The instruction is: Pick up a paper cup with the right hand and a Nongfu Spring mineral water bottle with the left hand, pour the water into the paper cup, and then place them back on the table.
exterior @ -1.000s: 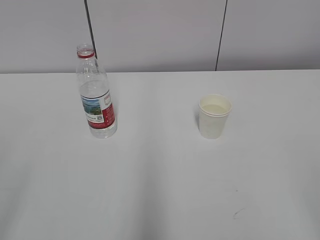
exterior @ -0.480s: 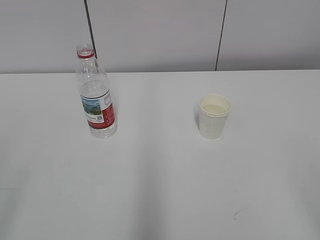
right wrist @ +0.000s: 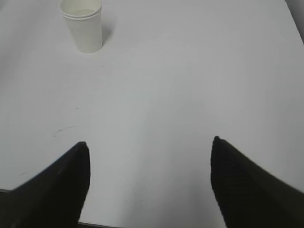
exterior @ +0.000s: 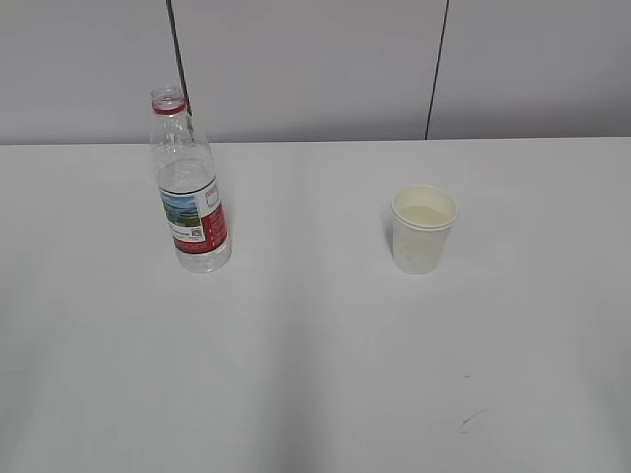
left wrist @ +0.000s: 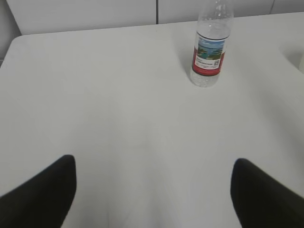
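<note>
The Nongfu Spring bottle [exterior: 190, 187] stands upright and uncapped at the left of the white table [exterior: 315, 355], with a red neck ring and a red-and-white label. It also shows at the top of the left wrist view [left wrist: 209, 47]. The paper cup [exterior: 423, 229] stands upright to the right, with liquid inside, and shows at the top left of the right wrist view [right wrist: 82, 24]. My left gripper [left wrist: 154, 164] is open and empty, well short of the bottle. My right gripper [right wrist: 149, 145] is open and empty, well short of the cup. Neither arm shows in the exterior view.
A small dark scuff mark [exterior: 470, 420] lies on the table near the front right, also in the right wrist view [right wrist: 64, 129]. A grey panelled wall [exterior: 315, 69] runs behind the table. The table's front edge [right wrist: 118, 225] shows at the bottom of the right wrist view.
</note>
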